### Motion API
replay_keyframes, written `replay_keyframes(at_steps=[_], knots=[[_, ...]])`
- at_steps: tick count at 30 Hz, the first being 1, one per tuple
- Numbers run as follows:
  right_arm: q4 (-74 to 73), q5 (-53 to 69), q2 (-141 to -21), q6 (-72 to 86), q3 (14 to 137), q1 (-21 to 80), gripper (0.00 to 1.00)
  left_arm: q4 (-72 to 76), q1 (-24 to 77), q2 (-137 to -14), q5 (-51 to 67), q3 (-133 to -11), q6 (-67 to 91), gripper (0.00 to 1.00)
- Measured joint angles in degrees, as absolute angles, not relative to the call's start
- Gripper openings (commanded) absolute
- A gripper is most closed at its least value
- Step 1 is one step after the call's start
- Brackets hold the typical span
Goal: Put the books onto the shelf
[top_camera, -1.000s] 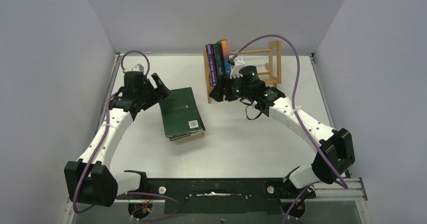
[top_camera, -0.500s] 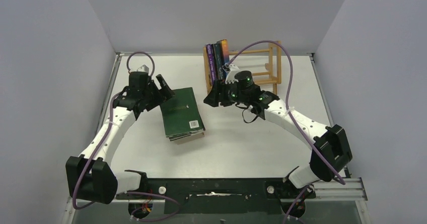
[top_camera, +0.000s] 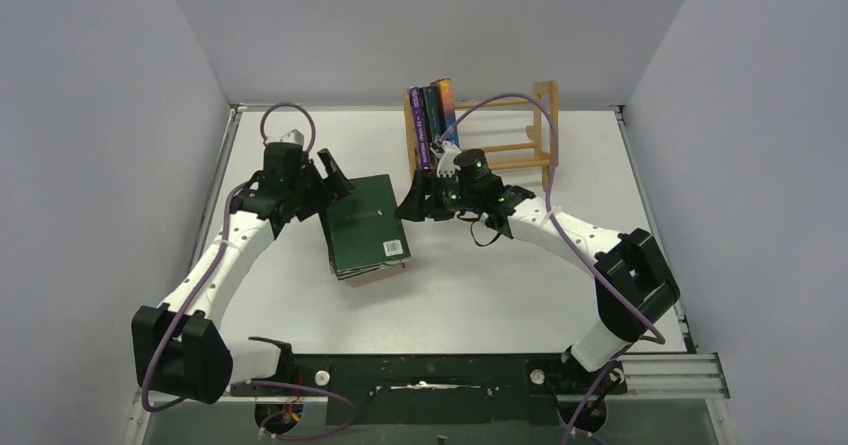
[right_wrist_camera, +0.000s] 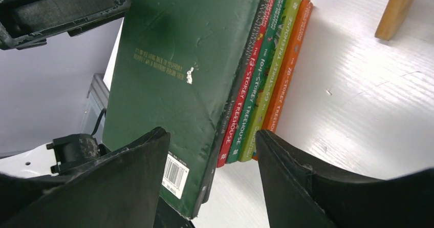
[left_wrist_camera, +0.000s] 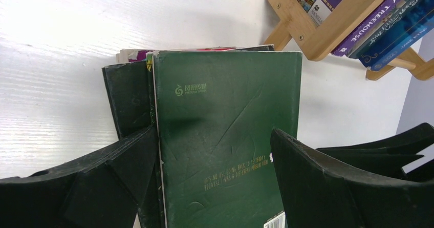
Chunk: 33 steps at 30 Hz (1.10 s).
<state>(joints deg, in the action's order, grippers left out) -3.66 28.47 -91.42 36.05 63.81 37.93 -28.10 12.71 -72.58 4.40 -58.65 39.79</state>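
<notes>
Moved: right gripper (top_camera: pixel 415 205), off the shelf (top_camera: pixel 545 130) at upper centre, toward the stack (top_camera: pixel 367 227) lying flat mid-frame; left gripper (top_camera: pixel 330 178), closer to the stack's left edge. Both: jaws apart, empty. Shelved: a few books (top_camera: pixel 432 115) upright, shelf's left end. Outstanding: stack, green cover topmost, red, green, orange spines beneath; seemingly over half remains.

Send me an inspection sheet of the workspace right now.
Surface: white table, no spills seen.
Job's things: light-wood dowel shelf holds upright paperback books at its left end; flat stack of paperbacks, green cover on top, lies left of it.
Clutter: nothing seen.
Grippers: left gripper jaws open, straddling the stack's left edge; right gripper jaws open beside its right side.
Cables: purple cables loop from both wrists.
Surroundings: plain grey walls.
</notes>
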Motion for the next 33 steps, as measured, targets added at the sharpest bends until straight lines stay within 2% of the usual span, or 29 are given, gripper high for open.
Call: replay_keyframes(at_steps=[5,11,33], knots=[[-1.6,30.7,-93.0,37.4,63.4,37.9,0.65,-27.5,13.9,-73.2,4.4,-58.9,40.1,0.82],[0.0,32.2,-93.4,38.9,62.8,37.9,0.72,-26.6,15.3,-74.1,4.4,-58.9,40.3,0.82],[11.8,39.2,-96.4,47.9,55.4,37.5,0.72,-24.0,19.3,-76.2,4.1,-59.3,41.8,0.82]])
